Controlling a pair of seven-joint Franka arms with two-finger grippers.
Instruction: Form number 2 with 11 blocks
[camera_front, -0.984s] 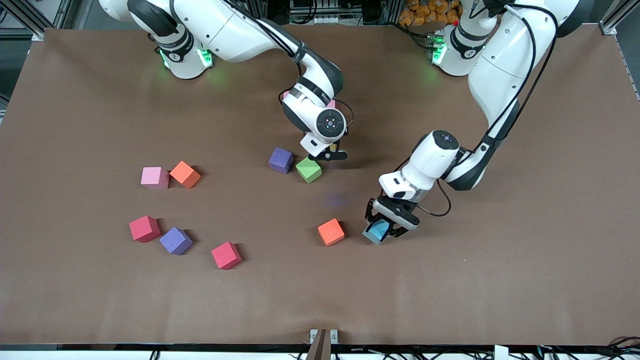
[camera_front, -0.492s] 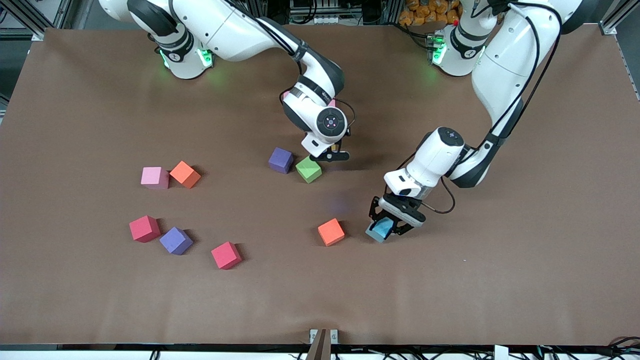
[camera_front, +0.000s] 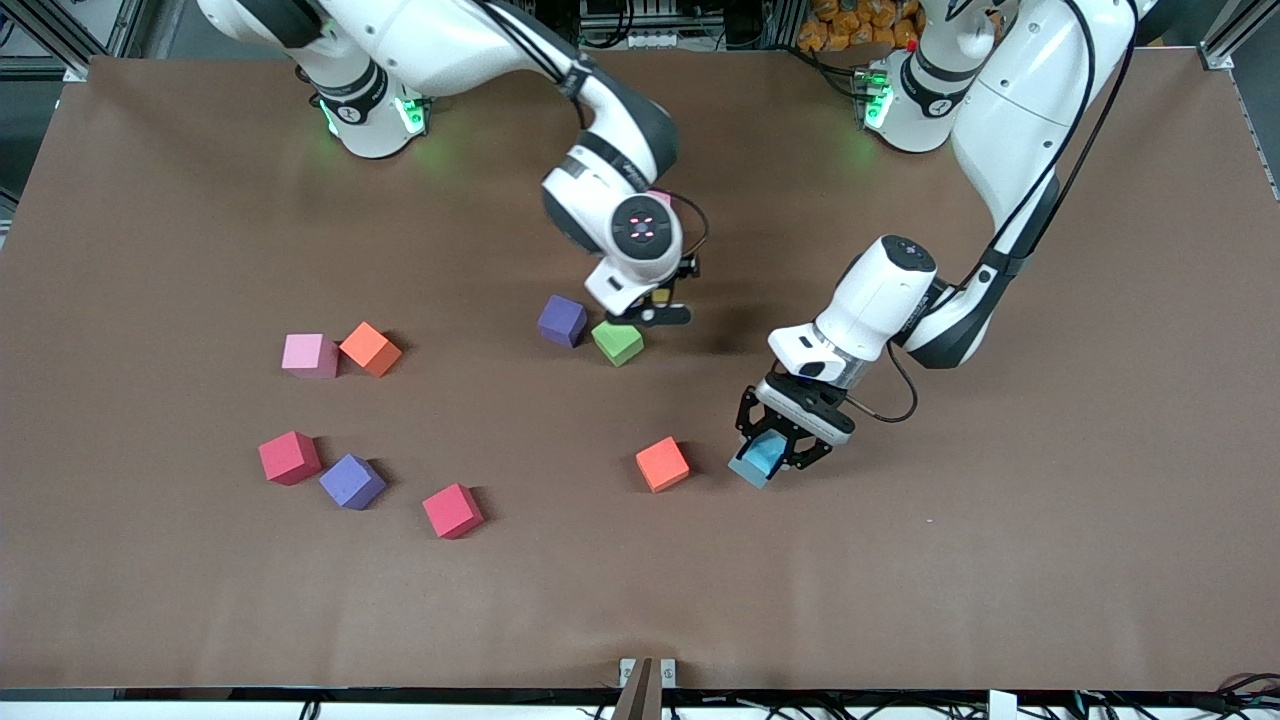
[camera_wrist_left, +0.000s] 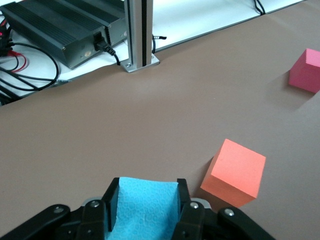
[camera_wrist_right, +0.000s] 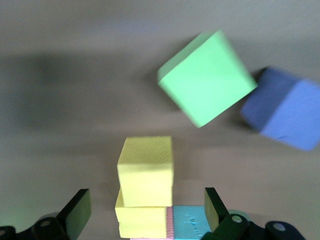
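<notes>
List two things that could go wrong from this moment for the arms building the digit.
1. The left gripper is shut on a tilted light blue cube just beside the orange cube; it could land crooked.
2. The open right gripper is moving fast above the yellow cubes and could nudge them.
</notes>
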